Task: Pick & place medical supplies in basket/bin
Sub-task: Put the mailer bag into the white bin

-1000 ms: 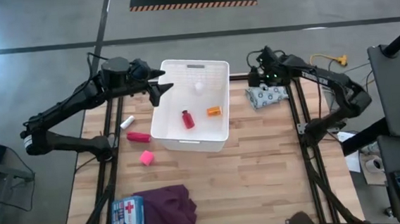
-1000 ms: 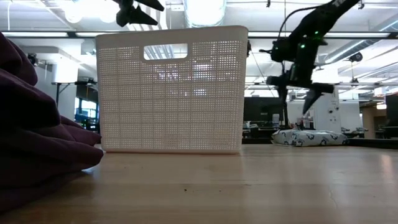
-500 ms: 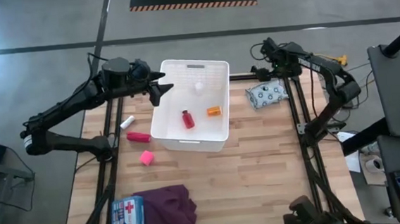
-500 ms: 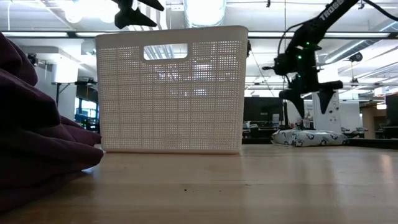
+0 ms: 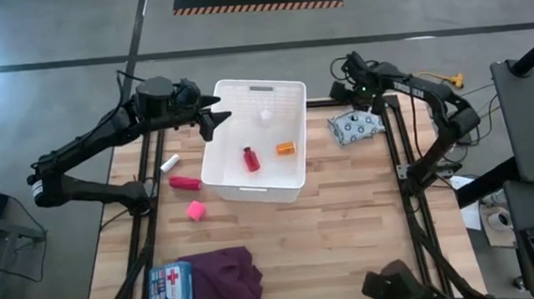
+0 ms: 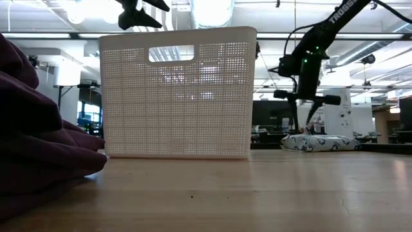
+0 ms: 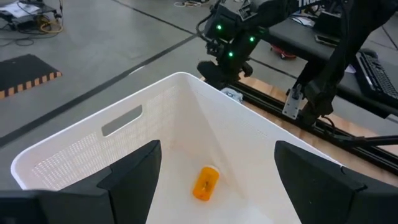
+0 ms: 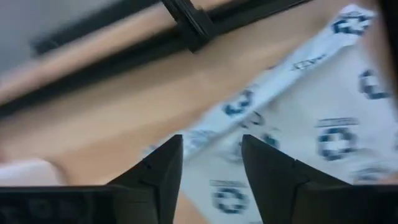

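Butcher-block wood formed the table (image 5: 347, 210), and the inspection ran across it from left to right in the high view. At the near left corner lay the blue first-aid pouch (image 5: 170, 285), touching the dark purple cloth (image 5: 224, 277). Farther back, left of the basket, sat the pink cube (image 5: 195, 210), the pink-red tube (image 5: 184, 183) and the white vial (image 5: 169, 163), all outside the bin.

The left gripper (image 5: 210, 116) hung above the far left corner of the white basket (image 5: 279, 188), its fingers (image 7: 134, 171) spread wide and holding nothing; that arm reached in from the left with the elbow low. Inside the basket lay the small red bottle (image 5: 250, 158) and the orange box (image 5: 287, 148); the left wrist view showed the latter as a small orange container (image 7: 206, 182).

At the far right edge lay the white-blue patterned pouch (image 5: 356, 124), well apart from the basket. The right gripper (image 6: 302, 113) hovered just above it, pointed steeply down, the arm folded back over the right rail. Its fingers (image 8: 155, 174) stood partly apart with the pouch between and beyond them; no contact was evident, and nothing was held.

In judgement, the step in hand was the grasp on this pouch. It looked soft and flat, so the jaws should descend to the table and pinch a raised fold near the middle, lest the pouch slip or droop on lifting.
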Motion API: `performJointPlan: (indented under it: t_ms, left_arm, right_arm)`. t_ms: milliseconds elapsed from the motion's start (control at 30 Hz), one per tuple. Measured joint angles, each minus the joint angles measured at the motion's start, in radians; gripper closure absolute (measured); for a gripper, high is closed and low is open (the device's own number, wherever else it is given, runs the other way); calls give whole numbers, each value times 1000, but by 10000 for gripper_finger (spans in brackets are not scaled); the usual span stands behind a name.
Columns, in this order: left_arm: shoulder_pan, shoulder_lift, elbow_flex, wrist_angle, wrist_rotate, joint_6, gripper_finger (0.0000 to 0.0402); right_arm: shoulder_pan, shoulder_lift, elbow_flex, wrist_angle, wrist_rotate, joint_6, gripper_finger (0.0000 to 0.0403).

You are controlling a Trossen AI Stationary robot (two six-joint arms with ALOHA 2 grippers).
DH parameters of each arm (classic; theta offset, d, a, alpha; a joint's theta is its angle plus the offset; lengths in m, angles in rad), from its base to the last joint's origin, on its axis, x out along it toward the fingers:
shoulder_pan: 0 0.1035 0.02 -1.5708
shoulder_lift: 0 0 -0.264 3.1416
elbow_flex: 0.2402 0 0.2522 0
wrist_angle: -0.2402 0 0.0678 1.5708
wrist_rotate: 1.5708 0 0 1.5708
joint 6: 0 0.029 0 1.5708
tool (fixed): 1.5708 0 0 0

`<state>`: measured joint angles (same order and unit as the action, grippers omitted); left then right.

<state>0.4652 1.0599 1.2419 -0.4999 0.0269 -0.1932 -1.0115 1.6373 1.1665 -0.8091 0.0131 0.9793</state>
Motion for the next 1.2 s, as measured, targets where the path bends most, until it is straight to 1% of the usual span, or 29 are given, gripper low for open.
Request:
performJointPlan:
  t_ms: [67,167,200,300,467,567,633,733,867,933,1067,1133,1200]
  left_arm:
    - [0,0,0,0,0,2,106]
    - [0,0,0,0,0,27,106]
    - [0,0,0,0,0,34,106]
    - [0,0,0,0,0,57,106]
    - [0,0,0,-1,0,89,106]
    - [0,0,0,-5,0,91,106]
    - [0,0,0,-5,0,91,106]
    - [0,0,0,-5,1,91,106]
    - [0,0,0,-5,0,114,106]
    - [0,0,0,-2,0,116,106]
    - [0,0,0,3,1,117,106]
    - [0,0,0,16,1,117,106]
    - [0,0,0,46,21,117,106]
  right_arm:
    - [14,0,1,43,0,28,253]
    - [35,1,20,43,95,-1,252]
    - [36,5,23,44,102,-9,251]
    - [19,46,23,39,74,4,259]
    - [32,148,22,4,12,1,291]
    - [54,161,26,1,-14,-13,310]
    - [81,156,25,-9,-5,-19,320]
    - [136,133,22,-86,-17,-38,330]
    - [223,92,1,-228,-19,-41,331]
    - [285,61,-15,-253,-25,-37,327]
    - [445,-48,-45,-258,-65,27,322]
    - [520,-118,-66,-268,-40,90,321]
    - [591,-202,-94,-306,37,182,322]
